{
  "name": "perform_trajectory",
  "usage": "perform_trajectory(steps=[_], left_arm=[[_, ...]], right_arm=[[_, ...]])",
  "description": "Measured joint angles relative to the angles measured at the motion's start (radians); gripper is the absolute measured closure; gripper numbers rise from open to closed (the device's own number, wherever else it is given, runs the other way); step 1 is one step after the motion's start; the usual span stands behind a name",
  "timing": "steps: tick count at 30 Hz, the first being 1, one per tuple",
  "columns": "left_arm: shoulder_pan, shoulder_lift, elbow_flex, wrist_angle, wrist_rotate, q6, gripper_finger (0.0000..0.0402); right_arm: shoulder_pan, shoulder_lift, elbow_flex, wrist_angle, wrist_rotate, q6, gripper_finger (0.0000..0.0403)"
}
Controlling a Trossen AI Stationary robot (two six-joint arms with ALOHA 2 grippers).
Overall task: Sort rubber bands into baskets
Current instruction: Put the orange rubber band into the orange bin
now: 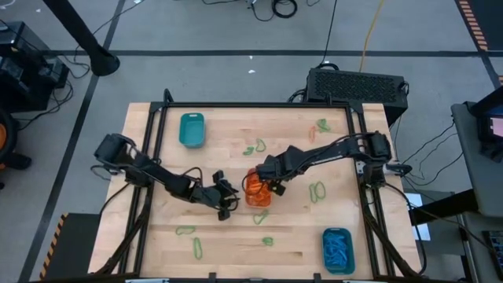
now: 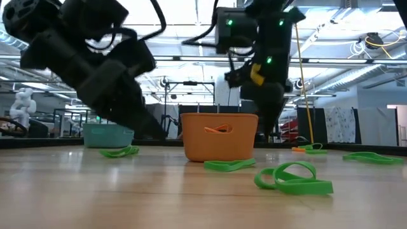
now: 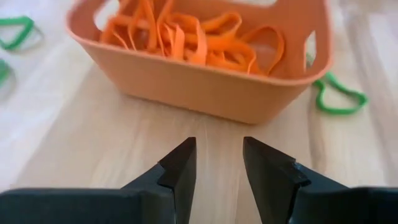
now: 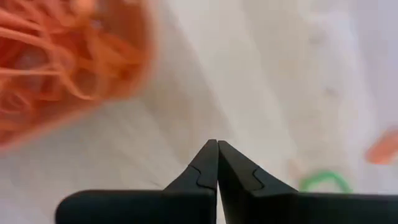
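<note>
The orange basket (image 1: 256,190) stands mid-table, full of orange rubber bands (image 3: 186,34). My left gripper (image 3: 219,167) is open with nothing between its fingers, low over the wood just left of that basket (image 3: 205,87), pointing at its wall. My right gripper (image 4: 217,160) is shut on nothing and hangs above the table by the basket's right side (image 1: 275,186). Green bands lie loose on the wood (image 1: 317,190) (image 1: 254,148) (image 2: 296,178). An orange band (image 1: 313,132) lies at the far right. One teal basket (image 1: 192,130) stands far left; another (image 1: 338,250), near right, holds blue bands.
More green bands lie toward the near edge (image 1: 185,230) (image 1: 197,248) (image 1: 267,241) and beside the orange basket (image 3: 339,99) (image 1: 260,218). A black metal frame (image 1: 153,126) borders the tabletop. Bare wood lies between the orange basket and the far teal one.
</note>
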Motion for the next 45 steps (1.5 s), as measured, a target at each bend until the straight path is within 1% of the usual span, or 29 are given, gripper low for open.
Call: perform_trajectory(steps=[3, 6, 8, 11, 15, 18, 20, 28, 33, 36, 39, 42, 45], left_arm=[[-0.005, -0.095, 0.001, -0.073, -0.001, 0.022, 0.0263], [-0.017, -0.198, 0.000, -0.220, -0.028, 0.031, 0.0263], [-0.029, -0.263, 0.000, -0.319, -0.068, 0.025, 0.0263], [-0.060, -0.346, 0.000, -0.452, -0.154, 0.010, 0.0263], [-0.112, -0.415, -0.013, -0.563, -0.272, -0.020, 0.0263], [-0.138, -0.437, -0.036, -0.574, -0.331, -0.026, 0.0263], [-0.146, -0.440, -0.039, -0.571, -0.352, -0.026, 0.0263], [-0.144, -0.439, -0.038, -0.568, -0.370, -0.025, 0.0263], [-0.144, -0.439, -0.038, -0.568, -0.370, -0.026, 0.0263], [-0.144, -0.439, -0.038, -0.568, -0.370, -0.026, 0.0263], [-0.144, -0.438, -0.038, -0.568, -0.370, -0.026, 0.0263], [-0.144, -0.438, -0.038, -0.568, -0.370, -0.026, 0.0263], [-0.144, -0.438, -0.038, -0.568, -0.370, -0.026, 0.0263]], right_arm=[[-0.028, -0.043, 0.000, -0.051, 0.049, -0.025, 0.0402], [-0.102, -0.067, 0.000, -0.096, 0.069, -0.057, 0.0402], [-0.171, -0.077, -0.009, -0.116, 0.065, -0.079, 0.0402], [-0.287, -0.092, -0.058, -0.116, 0.042, -0.087, 0.0402], [-0.431, -0.101, -0.148, -0.037, -0.020, -0.082, 0.0402], [-0.510, -0.107, -0.195, 0.018, -0.088, -0.088, 0.0385], [-0.546, -0.110, -0.209, 0.030, -0.096, -0.097, 0.0366], [-0.646, -0.111, -0.212, 0.057, -0.106, -0.163, 0.0273], [-0.702, -0.111, -0.215, 0.075, -0.156, -0.191, 0.0233], [-0.730, -0.111, -0.240, 0.105, -0.189, -0.192, 0.0222], [-0.750, -0.111, -0.288, 0.158, -0.208, -0.192, 0.0220], [-0.766, -0.119, -0.331, 0.208, -0.213, -0.192, 0.0225], [-0.772, -0.119, -0.352, 0.229, -0.219, -0.195, 0.0238]])
